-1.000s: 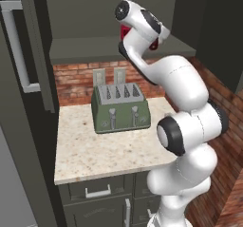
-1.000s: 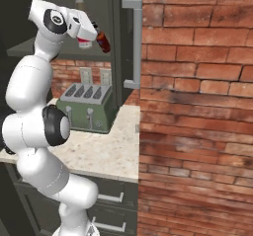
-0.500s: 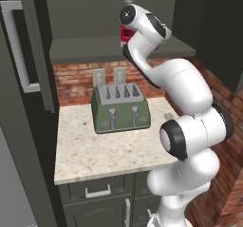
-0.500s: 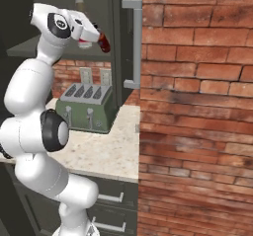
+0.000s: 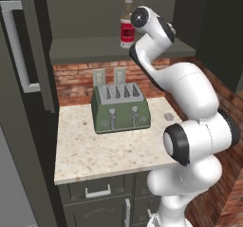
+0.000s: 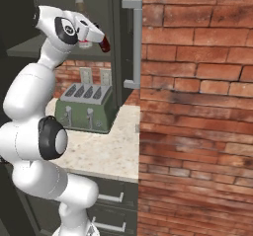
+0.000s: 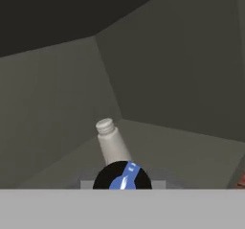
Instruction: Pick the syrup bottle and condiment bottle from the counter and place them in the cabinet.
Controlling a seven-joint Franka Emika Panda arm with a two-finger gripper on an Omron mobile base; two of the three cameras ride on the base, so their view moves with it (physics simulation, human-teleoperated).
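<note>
Arm w/ bottle (image 5: 127,29) moved further into cabinet (image 5: 118,50).

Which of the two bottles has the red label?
The dark-capped bottle standing on the cabinet shelf; the pale-capped bottle has a black-and-blue label.

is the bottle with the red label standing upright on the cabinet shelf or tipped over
Upright: in the left base view the red-labelled bottle stands on the cabinet shelf, cap up.

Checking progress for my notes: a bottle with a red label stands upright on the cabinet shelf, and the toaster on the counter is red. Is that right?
Not quite. The toaster is green, not red, as the left base view shows. The rest holds: the bottle with a red label stands upright on the cabinet shelf, and the toaster sits on the counter.
</note>
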